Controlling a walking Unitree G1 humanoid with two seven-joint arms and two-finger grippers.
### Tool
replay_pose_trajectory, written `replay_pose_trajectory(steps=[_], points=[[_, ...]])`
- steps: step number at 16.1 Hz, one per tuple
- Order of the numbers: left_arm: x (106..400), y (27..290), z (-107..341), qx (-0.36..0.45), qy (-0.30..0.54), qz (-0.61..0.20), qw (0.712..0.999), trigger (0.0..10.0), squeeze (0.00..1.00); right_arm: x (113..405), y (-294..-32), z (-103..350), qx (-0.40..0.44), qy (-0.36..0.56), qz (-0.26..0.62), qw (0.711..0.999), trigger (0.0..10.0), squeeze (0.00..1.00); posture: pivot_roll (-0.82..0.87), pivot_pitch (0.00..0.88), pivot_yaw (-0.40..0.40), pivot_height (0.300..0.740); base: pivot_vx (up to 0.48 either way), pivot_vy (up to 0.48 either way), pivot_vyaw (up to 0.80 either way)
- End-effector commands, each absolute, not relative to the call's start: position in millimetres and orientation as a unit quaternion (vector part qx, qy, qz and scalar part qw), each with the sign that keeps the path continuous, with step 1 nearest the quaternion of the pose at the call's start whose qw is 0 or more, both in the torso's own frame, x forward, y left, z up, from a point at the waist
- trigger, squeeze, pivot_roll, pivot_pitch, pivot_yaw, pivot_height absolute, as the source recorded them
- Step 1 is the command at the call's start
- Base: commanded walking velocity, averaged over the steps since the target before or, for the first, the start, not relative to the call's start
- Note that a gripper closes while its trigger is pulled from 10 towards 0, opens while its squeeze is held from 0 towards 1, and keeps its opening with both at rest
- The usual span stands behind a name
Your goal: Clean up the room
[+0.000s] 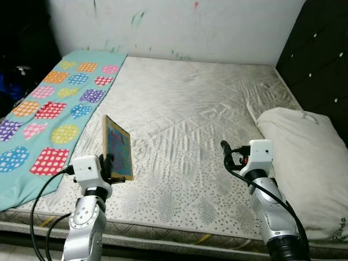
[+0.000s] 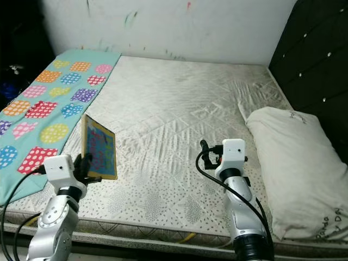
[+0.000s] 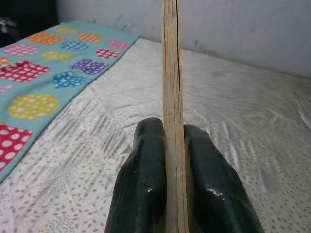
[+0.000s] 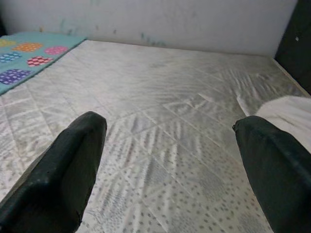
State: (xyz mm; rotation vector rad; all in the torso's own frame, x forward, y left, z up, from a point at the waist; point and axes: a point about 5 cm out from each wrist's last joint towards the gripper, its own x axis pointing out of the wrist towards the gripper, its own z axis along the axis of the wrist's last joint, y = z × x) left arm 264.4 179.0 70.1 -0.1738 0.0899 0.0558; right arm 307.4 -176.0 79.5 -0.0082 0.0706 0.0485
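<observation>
One book (image 1: 117, 148) clamped upright in my left hand (image 1: 111, 166), lower left of frame, lifted off the mattress (image 1: 190, 119) for carrying away. Right hand (image 1: 228, 153) spread, empty, near the pillow (image 1: 304, 163).

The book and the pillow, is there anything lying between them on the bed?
Bare mattress lies between the book and pillow, with the open right tool hovering over it, in the left eye view.

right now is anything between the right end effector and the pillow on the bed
Nothing visible. The right end effector hovers open over bare mattress, and the pillow lies just to its right with only mattress between them. The left end effector is shut on the book, off to the other side.
</observation>
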Motion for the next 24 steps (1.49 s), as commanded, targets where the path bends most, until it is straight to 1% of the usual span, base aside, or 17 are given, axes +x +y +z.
replay_pose_trajectory(steps=[1, 5, 14, 21, 24], points=[[270.9, 170.3, 79.7, -0.087, 0.027, 0.009, 0.996, 10.0, 0.00, 307.7, -179.9, 79.4, -0.004, 0.036, 0.017, 0.999, 10.0, 0.00, -0.09, 0.000, -0.015, 0.740, 0.000, 0.000, 0.00], [271.2, 169.5, 79.8, -0.089, 0.029, 0.005, 0.996, 10.0, 0.00, 308.9, -179.3, 79.6, -0.002, 0.035, 0.017, 0.999, 10.0, 0.00, -0.09, 0.000, -0.015, 0.740, 0.000, 0.000, 0.00], [271.7, 166.2, 79.3, -0.095, 0.031, 0.005, 0.995, 10.0, 0.00, 308.8, -179.4, 79.2, -0.001, 0.037, 0.017, 0.999, 10.0, 0.00, -0.10, 0.000, -0.018, 0.740, 0.000, -0.384, 0.00], [272.0, 165.1, 78.8, -0.096, 0.030, 0.008, 0.995, 10.0, 0.00, 308.9, -180.9, 79.2, -0.005, 0.037, 0.017, 0.999, 10.0, 0.00, -0.10, 0.000, -0.021, 0.740, 0.000, -0.306, 0.00], [272.3, 165.5, 79.6, -0.108, 0.025, 0.012, 0.994, 10.0, 0.00, 308.3, -181.3, 78.7, -0.005, 0.037, 0.018, 0.999, 10.0, 0.00, -0.10, 0.000, -0.020, 0.740, 0.000, 0.000, 0.00]])
